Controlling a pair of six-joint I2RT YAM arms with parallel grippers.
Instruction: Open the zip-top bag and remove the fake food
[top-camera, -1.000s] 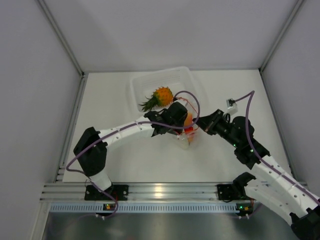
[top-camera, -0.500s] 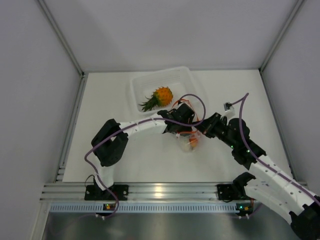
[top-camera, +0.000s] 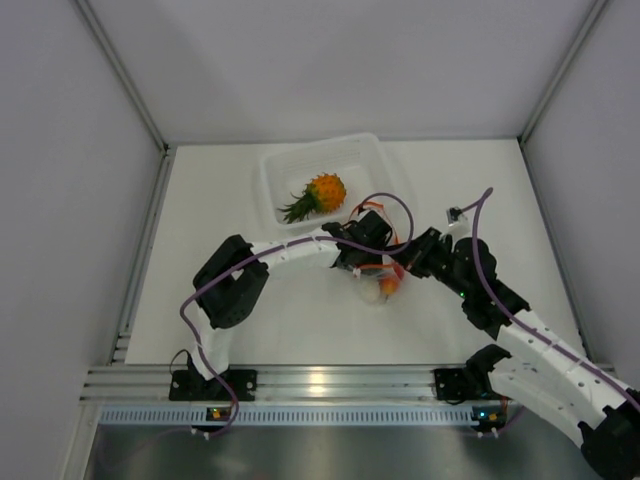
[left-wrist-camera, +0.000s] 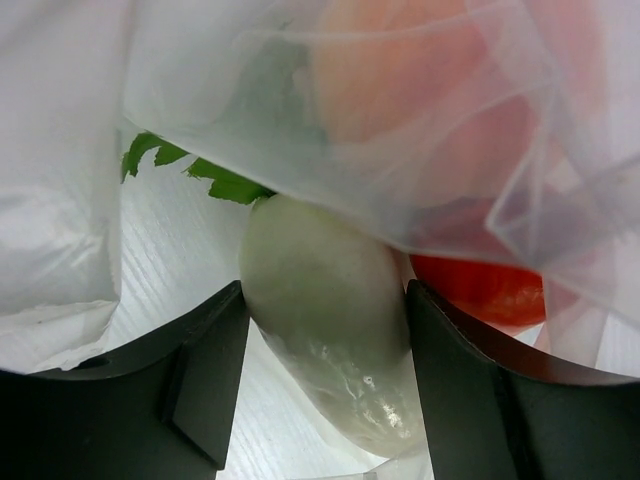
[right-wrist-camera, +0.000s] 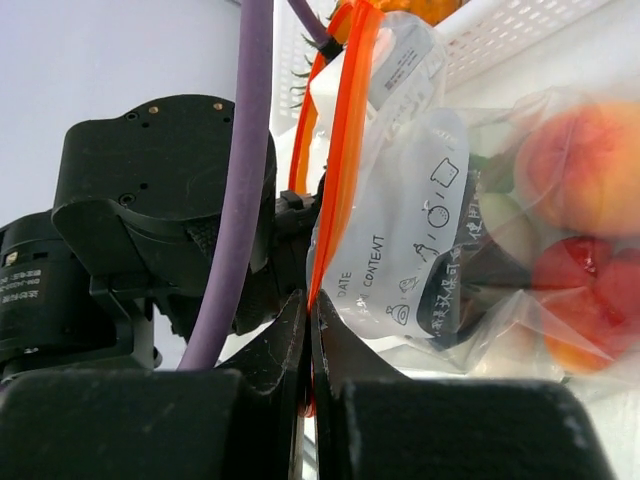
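Left pincer (left-wrist-camera: 325, 300) is closed on the white vegetable (left-wrist-camera: 320, 265) at the zip-top bag (right-wrist-camera: 420, 230). Right pincer (right-wrist-camera: 308, 330) pinches the bag's orange zip strip (right-wrist-camera: 345, 130), just beside the clear tray (top-camera: 290, 165). This looks like the removal step; next, draw the vegetable out while the bag is held steady.

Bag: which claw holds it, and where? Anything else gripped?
Right claw is shut on the bag at its orange zip strip. Left claw pinches the white vegetable across its body, inside the open bag.
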